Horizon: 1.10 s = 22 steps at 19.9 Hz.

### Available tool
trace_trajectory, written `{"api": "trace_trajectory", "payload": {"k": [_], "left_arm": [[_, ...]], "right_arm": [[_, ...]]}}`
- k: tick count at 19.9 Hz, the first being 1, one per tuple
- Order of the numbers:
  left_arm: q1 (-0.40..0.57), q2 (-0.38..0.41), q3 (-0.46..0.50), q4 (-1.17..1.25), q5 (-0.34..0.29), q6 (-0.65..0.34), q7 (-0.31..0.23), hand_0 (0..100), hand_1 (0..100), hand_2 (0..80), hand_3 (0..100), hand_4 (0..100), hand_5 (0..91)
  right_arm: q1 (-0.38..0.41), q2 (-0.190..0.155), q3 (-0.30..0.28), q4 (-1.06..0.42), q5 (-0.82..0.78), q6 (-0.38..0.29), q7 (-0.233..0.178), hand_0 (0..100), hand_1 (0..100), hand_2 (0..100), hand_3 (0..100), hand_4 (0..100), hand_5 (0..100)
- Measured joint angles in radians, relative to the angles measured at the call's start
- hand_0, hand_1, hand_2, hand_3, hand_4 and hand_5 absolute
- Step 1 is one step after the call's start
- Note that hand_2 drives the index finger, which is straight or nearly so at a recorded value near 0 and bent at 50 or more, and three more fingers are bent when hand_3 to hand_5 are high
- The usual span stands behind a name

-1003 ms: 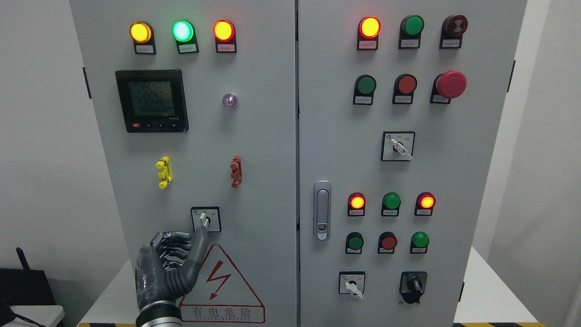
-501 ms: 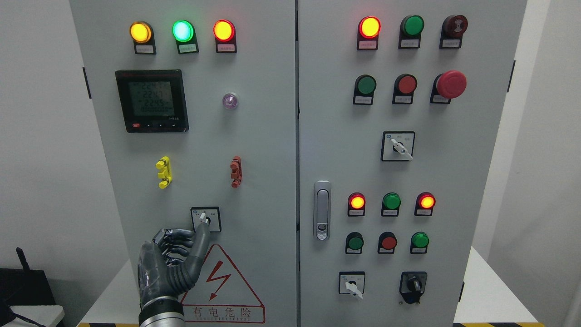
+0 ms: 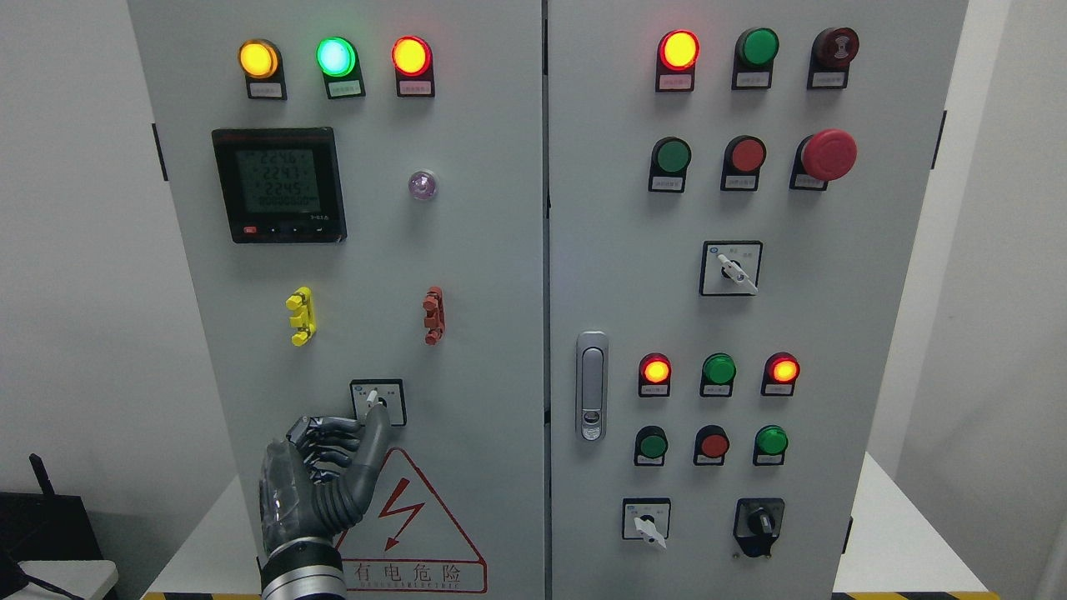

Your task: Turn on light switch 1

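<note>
Head view, so: the left hand (image 3: 313,487) comes up from about 7 o'clock on the grey cabinet (image 3: 483,250), one finger (image 3: 373,433) stretched up touching the small rotary switch (image 3: 378,402), other fingers curled in, gripping nothing. That switch sits low on the left door, right above the warning triangle (image 3: 413,525) reading 有电危险. The meter (image 3: 278,185) at 10 o'clock shows 2245; other labels are too tiny.

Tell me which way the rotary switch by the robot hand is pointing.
Up and slightly left: the rotary switch's white knob tilts that way. The left robot hand's extended finger touches its lower right edge.
</note>
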Motion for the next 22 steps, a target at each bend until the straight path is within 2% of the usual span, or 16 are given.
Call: {"api": "trace_trajectory", "payload": {"k": [22], "left_arm": [[-0.030, -0.005, -0.023, 0.028, 0.003, 0.041, 0.031, 15, 49, 54.9, 73, 75, 69.8]], "right_arm": [[0.000, 0.000, 0.000, 0.000, 0.000, 0.000, 0.000, 12, 39, 0, 0, 0, 0]]}}
